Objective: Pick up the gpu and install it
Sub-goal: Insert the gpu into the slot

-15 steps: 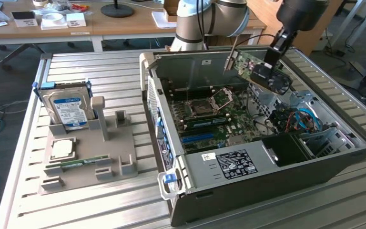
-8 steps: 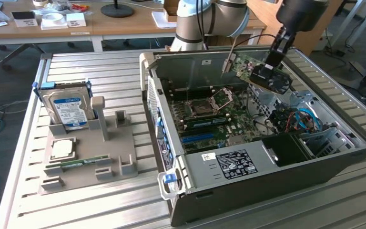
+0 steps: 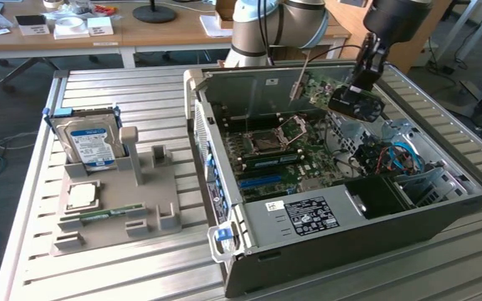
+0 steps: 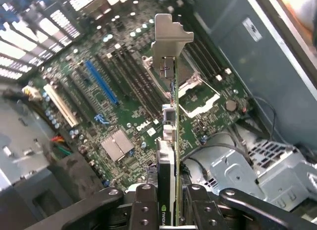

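The gpu point(image 3: 315, 86) is a thin green card with a silver end bracket, and it hangs in the air over the open computer case point(image 3: 341, 219). My gripper point(image 3: 348, 95) is shut on the card's end, above the motherboard point(image 3: 287, 157). In the wrist view the gpu point(image 4: 174, 121) shows edge-on. Its bracket point(image 4: 169, 39) points away from the camera, and the black fingers point(image 4: 143, 205) clamp it from both sides. Below it lie the blue slot point(image 4: 101, 82) and the CPU socket point(image 4: 198, 88). The card touches nothing on the board.
The case lies on its side on a slatted metal table point(image 3: 123, 88). At the exterior view's left, a grey holder point(image 3: 136, 207) carries a blue-labelled hard drive point(image 3: 90, 141), a CPU chip point(image 3: 82, 195) and a RAM stick point(image 3: 98, 217). Blue cables point(image 3: 400, 157) and a drive cage crowd the case's right end.
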Tool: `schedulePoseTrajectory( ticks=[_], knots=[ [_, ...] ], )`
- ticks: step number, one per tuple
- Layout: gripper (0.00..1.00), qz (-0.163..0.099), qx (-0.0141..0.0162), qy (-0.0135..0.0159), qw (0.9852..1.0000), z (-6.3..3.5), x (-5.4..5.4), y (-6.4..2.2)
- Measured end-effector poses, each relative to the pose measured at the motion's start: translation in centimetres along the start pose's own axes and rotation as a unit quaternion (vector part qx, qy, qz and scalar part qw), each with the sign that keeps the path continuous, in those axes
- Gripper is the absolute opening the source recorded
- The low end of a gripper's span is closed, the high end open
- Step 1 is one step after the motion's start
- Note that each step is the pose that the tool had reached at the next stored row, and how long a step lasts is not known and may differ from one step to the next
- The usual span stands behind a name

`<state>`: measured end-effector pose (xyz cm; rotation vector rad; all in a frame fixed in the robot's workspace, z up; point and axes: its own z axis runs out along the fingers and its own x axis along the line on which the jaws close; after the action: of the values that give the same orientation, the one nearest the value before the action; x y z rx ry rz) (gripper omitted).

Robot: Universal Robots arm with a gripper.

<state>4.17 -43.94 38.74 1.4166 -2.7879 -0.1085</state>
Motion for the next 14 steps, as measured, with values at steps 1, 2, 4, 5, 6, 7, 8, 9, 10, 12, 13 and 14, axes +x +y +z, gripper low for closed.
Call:
schedulePoseTrajectory(
  ticks=[1,2,4,5,6,7,8,9,10,12,13,14],
  knots=[
    [0.26,-0.009,-0.0002,0.0007,1.0,0.01,0.0,0.0],
    [0.26,-0.018,-0.0004,0.0013,0.9998,0.02,0.0,0.0],
    [0.26,-0.036,-0.0007,0.0025,0.9993,0.05,0.0,0.0],
    [0.26,-0.045,-0.0009,0.0031,0.999,0.06,0.0,0.0],
    [0.26,-0.055,-0.0011,0.0038,0.9985,0.07,0.0,0.0],
    [0.26,-0.064,-0.0013,0.0043,0.998,0.08,0.0,0.0],
    [0.26,-0.072,-0.0015,0.0049,0.9974,0.1,0.0,-0.01],
    [0.26,-0.081,-0.0016,0.0055,0.9967,0.11,0.0,-0.01],
    [0.26,-0.09,-0.0018,0.0061,0.9959,0.12,0.0,-0.01],
    [0.26,-0.109,-0.0022,0.0074,0.994,0.14,0.0,-0.01],
    [0.26,-0.118,-0.0024,0.008,0.993,0.15,0.0,-0.01],
    [0.26,-0.127,-0.0025,0.0086,0.9919,0.16,0.0,-0.01]
  ],
)
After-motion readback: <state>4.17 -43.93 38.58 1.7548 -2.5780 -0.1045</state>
